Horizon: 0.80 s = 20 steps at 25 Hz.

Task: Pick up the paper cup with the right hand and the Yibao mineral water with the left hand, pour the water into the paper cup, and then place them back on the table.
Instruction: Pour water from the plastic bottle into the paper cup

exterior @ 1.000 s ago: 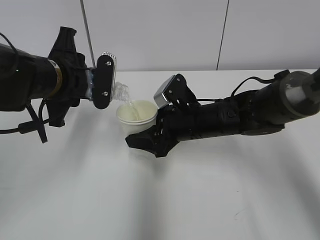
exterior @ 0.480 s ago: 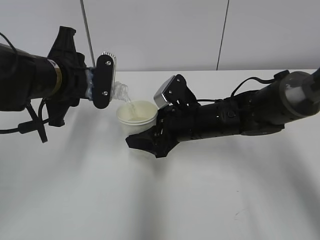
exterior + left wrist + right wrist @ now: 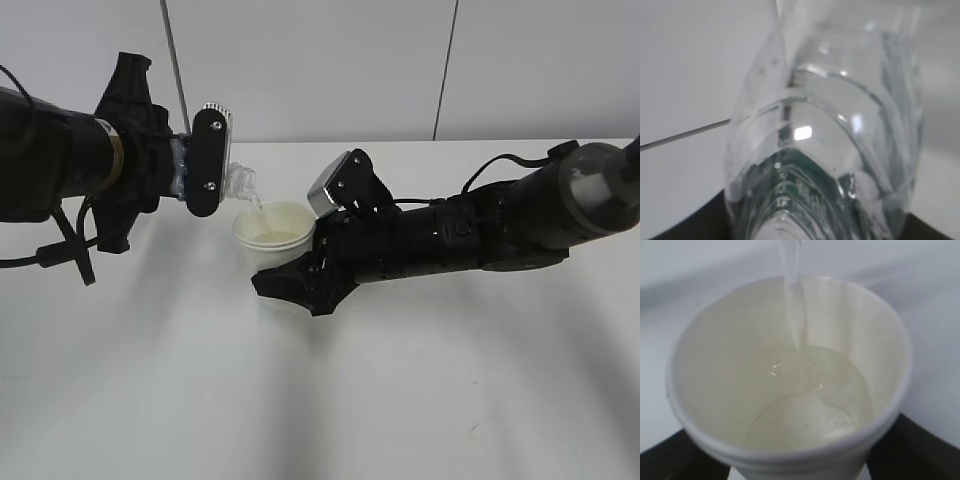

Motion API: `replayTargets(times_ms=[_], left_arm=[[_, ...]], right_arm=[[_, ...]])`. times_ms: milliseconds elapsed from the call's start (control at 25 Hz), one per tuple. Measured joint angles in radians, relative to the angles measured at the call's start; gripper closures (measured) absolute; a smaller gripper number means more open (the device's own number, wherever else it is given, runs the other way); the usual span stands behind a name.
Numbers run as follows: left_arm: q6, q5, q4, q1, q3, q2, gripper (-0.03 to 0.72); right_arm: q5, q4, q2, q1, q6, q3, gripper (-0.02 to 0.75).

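My left gripper (image 3: 200, 165) is shut on the Yibao mineral water bottle (image 3: 237, 183), tipped on its side with its neck over the paper cup (image 3: 272, 238). A thin stream of water (image 3: 792, 300) runs from the neck into the cup, and water (image 3: 810, 400) pools in its bottom. The bottle's clear ribbed body and green label (image 3: 805, 190) fill the left wrist view. My right gripper (image 3: 300, 280) is shut on the cup and holds it upright just above the white table (image 3: 400, 400). The cup's rim (image 3: 790, 450) fills the right wrist view.
Black cables (image 3: 70, 250) hang from the left arm over the table's left side. A grey panelled wall (image 3: 400, 60) runs behind the table's far edge.
The stream of water keeps running and the level in the cup has risen a little. Neither arm has visibly moved.
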Motion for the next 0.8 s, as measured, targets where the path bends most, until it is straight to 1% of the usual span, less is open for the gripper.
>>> replayTargets(times_ms=[240,440,680,800], left_arm=[[-0.016,0.000,0.000,0.000,0.000,0.000,0.347],[-0.064,0.000,-0.014,0.000,0.000,0.000,0.349],[-0.116,-0.020,-0.056,0.000,0.000,0.000,0.350],[-0.148,-0.024,-0.103,0.000,0.000,0.000,0.350]], right_arm=[[0.000,0.000,0.000,0.000,0.000,0.000,0.188],[0.002,0.000,0.000,0.000,0.000,0.000,0.188],[0.002,0.000,0.000,0.000,0.000,-0.002,0.188],[0.002,0.000,0.000,0.000,0.000,-0.002,0.188]])
